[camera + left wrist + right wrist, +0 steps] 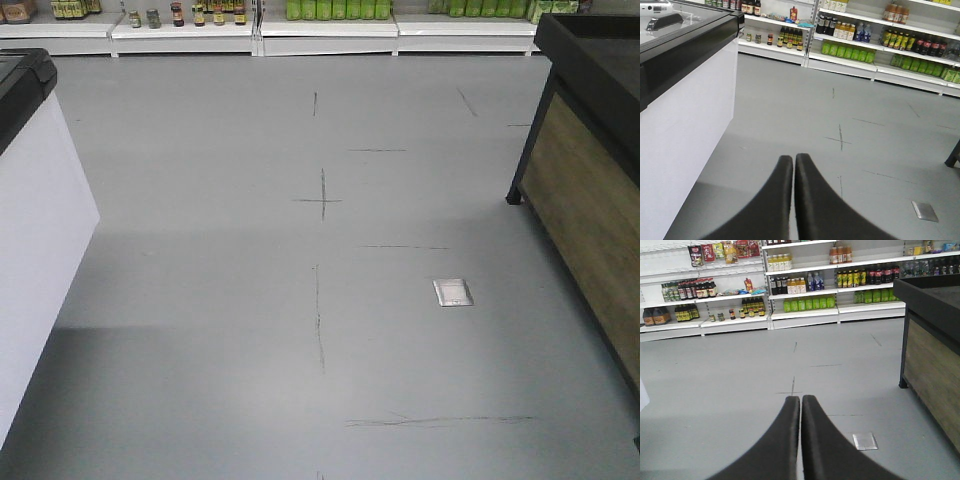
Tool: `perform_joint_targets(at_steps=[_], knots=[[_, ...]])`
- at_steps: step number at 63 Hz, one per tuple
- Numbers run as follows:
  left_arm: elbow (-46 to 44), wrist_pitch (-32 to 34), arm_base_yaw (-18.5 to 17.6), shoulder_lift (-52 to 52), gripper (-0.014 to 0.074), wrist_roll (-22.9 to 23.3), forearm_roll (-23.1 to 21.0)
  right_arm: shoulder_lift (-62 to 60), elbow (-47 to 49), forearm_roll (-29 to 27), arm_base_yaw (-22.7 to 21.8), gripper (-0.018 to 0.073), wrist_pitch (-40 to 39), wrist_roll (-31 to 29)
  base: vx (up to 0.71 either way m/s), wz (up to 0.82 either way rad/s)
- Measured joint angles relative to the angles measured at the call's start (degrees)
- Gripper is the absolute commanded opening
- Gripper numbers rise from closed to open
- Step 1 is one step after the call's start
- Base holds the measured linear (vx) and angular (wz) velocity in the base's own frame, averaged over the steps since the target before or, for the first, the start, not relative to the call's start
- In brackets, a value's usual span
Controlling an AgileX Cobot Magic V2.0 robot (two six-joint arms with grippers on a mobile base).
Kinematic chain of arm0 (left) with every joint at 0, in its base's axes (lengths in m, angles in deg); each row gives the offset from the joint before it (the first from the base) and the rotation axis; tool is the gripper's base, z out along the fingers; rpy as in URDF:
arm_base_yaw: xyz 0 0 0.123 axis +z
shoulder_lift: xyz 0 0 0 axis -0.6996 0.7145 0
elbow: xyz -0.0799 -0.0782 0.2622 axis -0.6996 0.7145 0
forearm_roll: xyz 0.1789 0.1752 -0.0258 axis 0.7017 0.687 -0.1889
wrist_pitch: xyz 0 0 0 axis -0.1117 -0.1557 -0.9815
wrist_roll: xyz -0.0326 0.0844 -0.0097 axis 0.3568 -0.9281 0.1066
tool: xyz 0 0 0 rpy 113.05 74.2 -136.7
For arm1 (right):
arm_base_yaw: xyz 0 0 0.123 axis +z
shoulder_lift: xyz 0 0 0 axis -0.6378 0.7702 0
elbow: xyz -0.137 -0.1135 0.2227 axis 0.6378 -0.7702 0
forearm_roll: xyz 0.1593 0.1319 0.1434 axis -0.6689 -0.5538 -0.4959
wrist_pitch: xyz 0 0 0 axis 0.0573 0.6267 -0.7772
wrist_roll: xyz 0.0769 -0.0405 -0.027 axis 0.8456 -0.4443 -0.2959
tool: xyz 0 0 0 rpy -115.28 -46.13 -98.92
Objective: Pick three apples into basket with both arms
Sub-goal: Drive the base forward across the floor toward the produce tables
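- The left gripper [794, 159] was shut, its two dark fingers pressed together with nothing between them; the right gripper [800, 399] was closed and empty in the same way
- Neither the apples nor the basket showed in any view, so where they lay could not be told; in sight were only the grey floor [200, 300], stocked shelves [805, 310] along the far wall, a white cabinet [685, 130] on the left and a wood-sided stand [932, 360] on the right
- The chief risk, as I judged it, was the base stopping at the wrong spot or askew, leaving the fruit beyond one arm's reach when both were needed
- The cabinet stood close on the left and the stand close on the right; a careless turn could clip either with the base or an arm
- With the jaws shut, an arm brought down on an apple would likely knock it rolling, not take it, unless they opened first
- The metal plate [453, 292] set in the floor might jolt a wheel crossing it
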Motion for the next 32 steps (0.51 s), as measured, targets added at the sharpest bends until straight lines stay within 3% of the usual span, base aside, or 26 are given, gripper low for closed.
perform_joint_targets(at_steps=[32], knots=[[0.0, 0.0, 0.0, 0.0, -0.0006, 0.0, 0.0, 0.0, 0.0, 0.0, 0.0, -0.0004, 0.0, 0.0, 0.00, 0.00]])
